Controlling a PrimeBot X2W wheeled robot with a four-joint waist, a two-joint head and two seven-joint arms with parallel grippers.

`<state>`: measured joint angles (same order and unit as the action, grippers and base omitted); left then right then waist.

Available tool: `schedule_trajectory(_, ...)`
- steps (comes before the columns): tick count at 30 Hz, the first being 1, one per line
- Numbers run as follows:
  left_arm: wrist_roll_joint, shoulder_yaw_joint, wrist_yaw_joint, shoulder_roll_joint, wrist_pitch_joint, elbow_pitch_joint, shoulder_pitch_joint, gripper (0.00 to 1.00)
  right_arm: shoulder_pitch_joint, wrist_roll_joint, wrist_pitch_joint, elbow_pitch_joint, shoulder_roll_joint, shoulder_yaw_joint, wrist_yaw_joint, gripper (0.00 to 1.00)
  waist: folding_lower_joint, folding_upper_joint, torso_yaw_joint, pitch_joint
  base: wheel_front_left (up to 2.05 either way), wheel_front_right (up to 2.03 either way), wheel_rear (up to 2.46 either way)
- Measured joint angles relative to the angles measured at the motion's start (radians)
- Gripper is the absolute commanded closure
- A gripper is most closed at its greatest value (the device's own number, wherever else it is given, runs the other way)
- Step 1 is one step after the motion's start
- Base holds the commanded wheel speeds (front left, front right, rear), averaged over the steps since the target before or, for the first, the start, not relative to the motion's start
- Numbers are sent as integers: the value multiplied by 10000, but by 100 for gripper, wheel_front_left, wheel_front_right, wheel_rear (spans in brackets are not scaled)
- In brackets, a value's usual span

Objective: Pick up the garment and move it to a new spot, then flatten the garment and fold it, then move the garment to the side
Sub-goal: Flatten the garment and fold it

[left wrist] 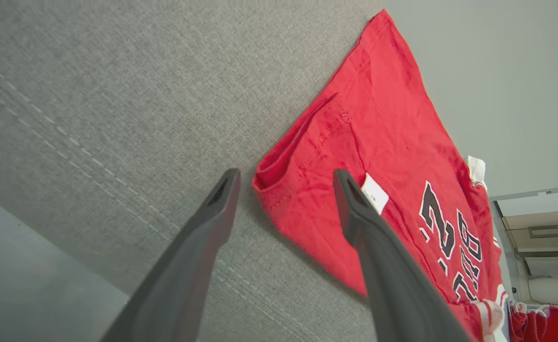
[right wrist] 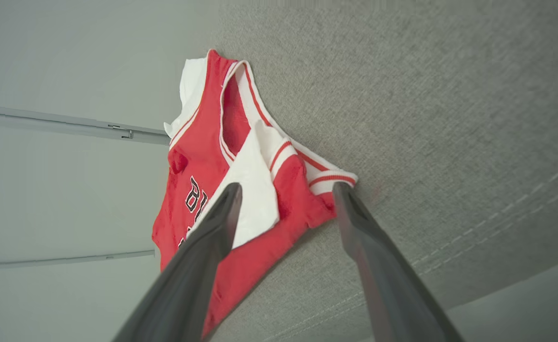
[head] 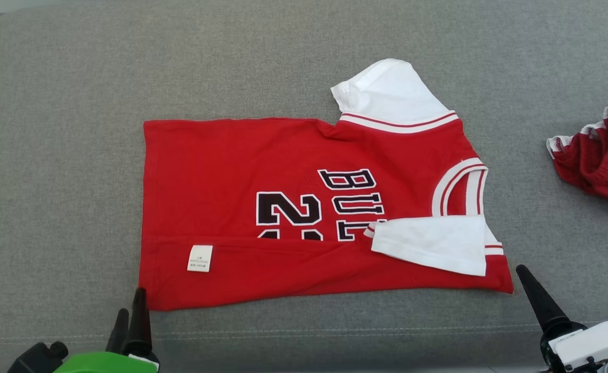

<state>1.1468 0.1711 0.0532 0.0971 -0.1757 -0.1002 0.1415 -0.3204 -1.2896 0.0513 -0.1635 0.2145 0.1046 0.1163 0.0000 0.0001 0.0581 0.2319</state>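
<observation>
At the lower left, the left gripper (left wrist: pixel 286 176) stands with its two dark fingers spread apart and nothing pinched. The near hem corner of the garment lies on the fabric just beyond the fingertips. The garment (head: pixel 283 155), a red jersey, lies flat in the middle of the grey cushion (head: pixel 66 129), with its hem to the left and its collar to the right. Its near long edge is folded up over the front. A small white label (head: pixel 200 258) shows on that flap, which covers the lower part of the black number (head: pixel 288 210) and of the letters (head: pixel 353 194). Further right, one white sleeve (head: pixel 387 88) sticks out at the far side, and the other white sleeve (head: pixel 431 243) lies folded onto the red cloth near the collar. At the lower right, the right gripper (right wrist: pixel 287 187) also has its fingers wide apart and empty, just off the jersey's shoulder corner. A second red garment (head: pixel 599 155) lies crumpled at the right edge, well apart from the jersey.
</observation>
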Motion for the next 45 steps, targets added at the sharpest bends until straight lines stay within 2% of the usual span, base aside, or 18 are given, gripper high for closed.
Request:
schedule_trajectory(4, -71, 12, -17, 278, 105, 470, -44, 0, 81, 742, -167, -399, 587, -111, 0, 0, 0, 0, -95, -7, 0, 0, 0)
schedule_trajectory(7, -395, 290, -242, 585, 391, 966, -214, 0, 521, 1440, -119, -771, 1250, -42, 2, 0, 0, 0, -136, 35, 0, 0, 0)
schedule_trajectory(13, -587, 886, -660, 1440, 1641, 1659, -1757, 0, 2427, 2314, 435, -1269, 2240, 105, 2, 0, 0, 0, -174, 423, 0, 0, 0)
schedule_trajectory(20, 284, 871, -871, 2027, 3296, 1747, -3612, 0, 4861, 2767, 1446, -731, 2972, 163, 82, 0, 0, 0, -119, 1188, 0, 0, 0)
schedule_trajectory(29, 1003, 838, -959, 2288, 4842, 1020, -5683, 0, 7113, 3060, 2677, 391, 3139, 686, 88, 0, 0, 0, 120, 2365, 0, 0, 0)
schedule_trajectory(39, 1478, 700, -1072, 2422, 5549, -146, -6791, 0, 8431, 3319, 3210, 1461, 3129, 1129, 90, 0, 1, 0, 422, 3351, 0, 0, 0)
schedule_trajectory(45, 1239, 639, -1177, 3143, 5839, -650, -7078, 0, 9039, 3321, 3473, 1770, 2824, 1498, 88, 0, 1, 0, 397, 3606, 0, 0, 0)
